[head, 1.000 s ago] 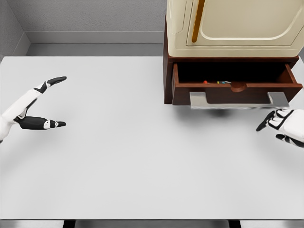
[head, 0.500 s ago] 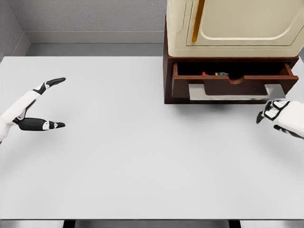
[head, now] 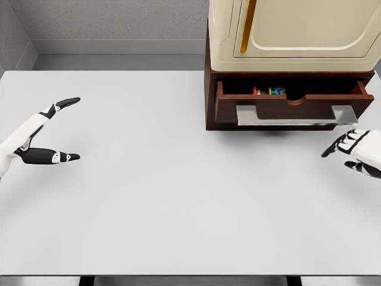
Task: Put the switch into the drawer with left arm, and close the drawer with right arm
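1. Nearest the camera it's just the white table [head: 178, 208], with one arm coming in from each side. The left hand [head: 41, 134] is sitting out at the far left with thumb and fingers spread wide, gripping nothing and well apart from the cabinet.
2. The right hand [head: 354, 154] is hovering low at the right edge, just in front of the drawer face, fingers loosely extended and holding nothing. I can't tell if it's touching the handle; looks like there's a small gap.
3. The drawer [head: 292, 101] is sitting part open. The switch [head: 268, 92] is lying inside it near the front; only small red, yellow and blue bits are peeking over the front panel.
4. So my read is that the closing push is the step in hand. To do it well, I'd be planting the fingers flat against the grey handle [head: 292, 114] or the wood front and pushing straight back. The hand is sitting toward the right end, so an off-centre shove could skew the drawer.
5. Count: two hands, one drawer, one handle, one switch, one cream appliance [head: 297, 30] on top of the cabinet.
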You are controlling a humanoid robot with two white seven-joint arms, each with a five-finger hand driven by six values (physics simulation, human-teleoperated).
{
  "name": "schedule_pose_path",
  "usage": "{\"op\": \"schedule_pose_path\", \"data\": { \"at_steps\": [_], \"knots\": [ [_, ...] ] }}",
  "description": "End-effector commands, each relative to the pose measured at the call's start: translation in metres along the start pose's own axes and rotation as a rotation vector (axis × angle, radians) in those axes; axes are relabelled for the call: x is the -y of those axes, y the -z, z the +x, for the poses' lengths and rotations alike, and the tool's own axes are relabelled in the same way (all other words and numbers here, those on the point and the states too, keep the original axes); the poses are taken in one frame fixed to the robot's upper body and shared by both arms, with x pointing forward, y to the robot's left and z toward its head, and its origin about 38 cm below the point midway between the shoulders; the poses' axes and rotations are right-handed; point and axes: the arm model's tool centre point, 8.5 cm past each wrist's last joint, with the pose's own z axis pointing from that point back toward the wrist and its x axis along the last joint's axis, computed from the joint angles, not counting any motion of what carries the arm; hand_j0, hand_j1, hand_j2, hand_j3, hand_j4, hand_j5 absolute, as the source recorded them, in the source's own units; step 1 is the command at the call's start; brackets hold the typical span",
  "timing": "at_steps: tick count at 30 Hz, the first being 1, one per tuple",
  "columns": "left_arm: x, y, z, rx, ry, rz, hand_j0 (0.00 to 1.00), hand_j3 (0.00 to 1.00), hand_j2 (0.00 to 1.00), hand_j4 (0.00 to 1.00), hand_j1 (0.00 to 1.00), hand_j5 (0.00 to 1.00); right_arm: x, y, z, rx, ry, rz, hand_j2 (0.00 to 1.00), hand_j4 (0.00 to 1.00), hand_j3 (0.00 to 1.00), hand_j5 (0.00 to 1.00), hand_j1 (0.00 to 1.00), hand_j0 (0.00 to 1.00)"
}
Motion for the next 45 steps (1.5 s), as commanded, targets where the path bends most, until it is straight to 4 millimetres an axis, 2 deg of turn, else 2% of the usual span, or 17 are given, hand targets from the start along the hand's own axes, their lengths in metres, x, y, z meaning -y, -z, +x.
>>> {"op": "schedule_pose_path", "data": {
  "at_steps": [1,6,9,14,17,22,26,36,40,45],
  "knots": [
    [-0.001,0.0,0.0,0.002,-0.006,0.005,1.0,1.0,1.0,1.0,1.0,1.0,0.005,0.0,0.002,0.012,-0.007,0.015,0.64,0.64,0.64,0.64,0.64,0.64],
    [-0.001,0.0,0.0,0.002,-0.006,0.005,1.0,1.0,1.0,1.0,1.0,1.0,0.015,0.01,0.024,0.082,-0.03,0.014,0.61,0.61,0.61,0.61,0.61,0.61],
    [-0.001,0.0,0.001,0.003,-0.005,0.005,1.0,1.0,1.0,1.0,1.0,1.0,0.02,0.01,0.024,0.084,-0.043,0.01,0.61,0.61,0.61,0.61,0.61,0.61],
    [-0.001,0.0,0.0,0.001,-0.007,0.005,1.0,1.0,1.0,1.0,1.0,1.0,0.033,0.01,0.02,0.077,-0.078,0.002,0.62,0.62,0.62,0.62,0.62,0.62],
    [-0.001,-0.001,0.0,0.0,-0.006,0.007,1.0,1.0,1.0,1.0,1.0,1.0,0.028,0.011,0.017,0.066,-0.07,0.0,0.62,0.62,0.62,0.62,0.62,0.62],
    [-0.001,-0.001,0.0,-0.001,-0.006,0.007,1.0,1.0,1.0,1.0,1.0,1.0,0.009,0.01,0.001,0.004,-0.017,-0.016,0.64,0.64,0.64,0.64,0.64,0.64],
    [-0.001,-0.001,0.0,0.0,-0.005,0.007,1.0,1.0,1.0,1.0,1.0,1.0,0.007,0.013,-0.011,-0.034,-0.02,-0.044,0.65,0.65,0.65,0.65,0.65,0.65],
    [-0.001,-0.001,0.0,0.001,-0.007,0.008,1.0,1.0,1.0,1.0,1.0,1.0,0.021,0.02,-0.013,-0.032,-0.045,-0.088,0.66,0.66,0.66,0.66,0.66,0.66],
    [-0.001,-0.001,0.0,0.0,-0.007,0.008,1.0,1.0,1.0,1.0,1.0,1.0,0.02,0.031,-0.015,-0.024,-0.034,-0.099,0.66,0.66,0.66,0.66,0.66,0.66],
    [-0.002,-0.002,-0.001,-0.002,-0.007,0.011,1.0,1.0,1.0,1.0,1.0,1.0,0.02,0.033,-0.019,-0.031,-0.033,-0.095,0.67,0.67,0.67,0.67,0.67,0.67]
  ]
}}
